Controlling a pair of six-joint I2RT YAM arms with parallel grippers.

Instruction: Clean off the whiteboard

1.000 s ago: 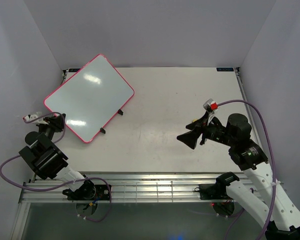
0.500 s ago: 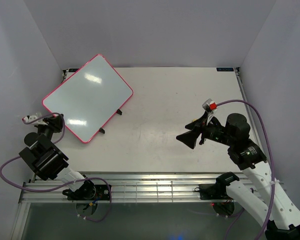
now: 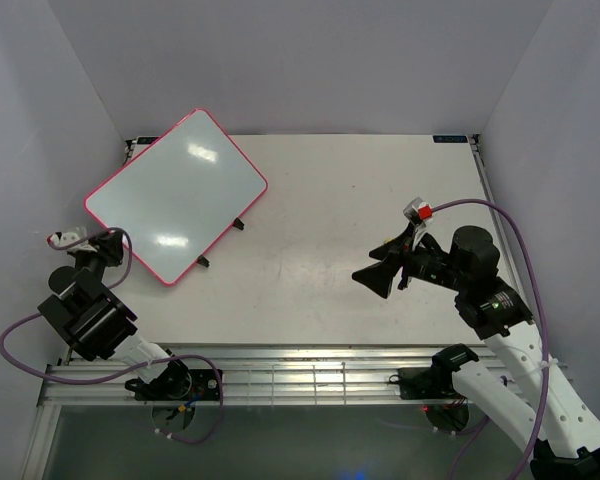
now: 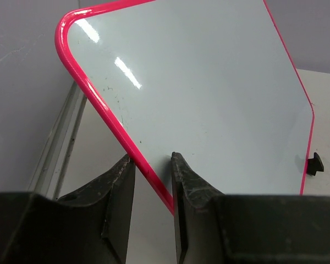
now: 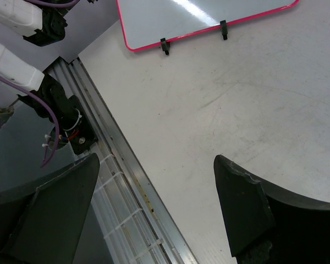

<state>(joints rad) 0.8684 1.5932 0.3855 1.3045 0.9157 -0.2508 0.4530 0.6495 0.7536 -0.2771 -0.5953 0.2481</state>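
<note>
The whiteboard (image 3: 175,195) has a glossy white face with no writing that I can see and a pink-red frame. It stands tilted at the table's far left on thin black legs (image 3: 205,262). My left gripper (image 3: 113,241) is at its near-left edge. In the left wrist view the jaws (image 4: 151,165) are closed on the pink frame (image 4: 107,118), one finger on each side of the board (image 4: 209,93). My right gripper (image 3: 373,280) hovers open and empty over the table's right middle, far from the board. The right wrist view (image 5: 157,159) shows the board (image 5: 170,16) at its top edge.
An aluminium rail (image 3: 280,360) runs along the table's near edge and also shows in the right wrist view (image 5: 126,165). Grey enclosure walls stand close behind and left of the board. The left arm's base and purple cable (image 5: 55,104) lie near the rail.
The whiteboard has shifted slightly left and its tilt has changed a little, with my left gripper moving along with it. The right arm has barely moved.
</note>
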